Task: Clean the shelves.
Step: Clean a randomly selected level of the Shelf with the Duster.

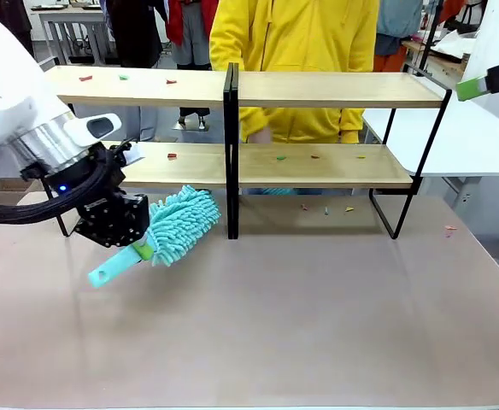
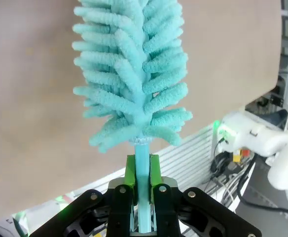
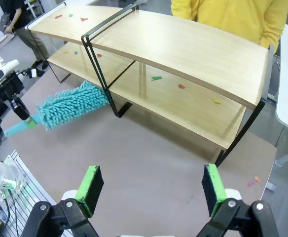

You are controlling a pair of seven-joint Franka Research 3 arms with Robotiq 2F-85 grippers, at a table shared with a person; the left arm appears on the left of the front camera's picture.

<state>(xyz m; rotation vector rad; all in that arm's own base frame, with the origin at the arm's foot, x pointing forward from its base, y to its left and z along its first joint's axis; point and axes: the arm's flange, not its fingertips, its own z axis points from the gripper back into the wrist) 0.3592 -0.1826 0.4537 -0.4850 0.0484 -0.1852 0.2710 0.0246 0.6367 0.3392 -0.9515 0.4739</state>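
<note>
The shelves [image 1: 335, 89] stand across the far half of the table: two joined two-tier racks of light wood on black frames, also seen from above in the right wrist view [image 3: 183, 44]. Small coloured scraps [image 1: 280, 157] lie on both tiers. My left gripper [image 1: 140, 237] is shut on the handle of a teal fluffy duster [image 1: 181, 224], low in front of the left rack, with the head pointing at the middle post. In the left wrist view the duster [image 2: 134, 74] rises from the left gripper [image 2: 143, 175]. My right gripper [image 3: 152, 190] is open and holds nothing, high at the right [image 1: 470, 87].
A person in a yellow top [image 1: 296, 34] stands behind the shelves. More scraps [image 1: 325, 209] lie on the brown table under the right rack, and one [image 1: 449, 228] beside its right leg. A white table [image 1: 476, 141] stands to the right.
</note>
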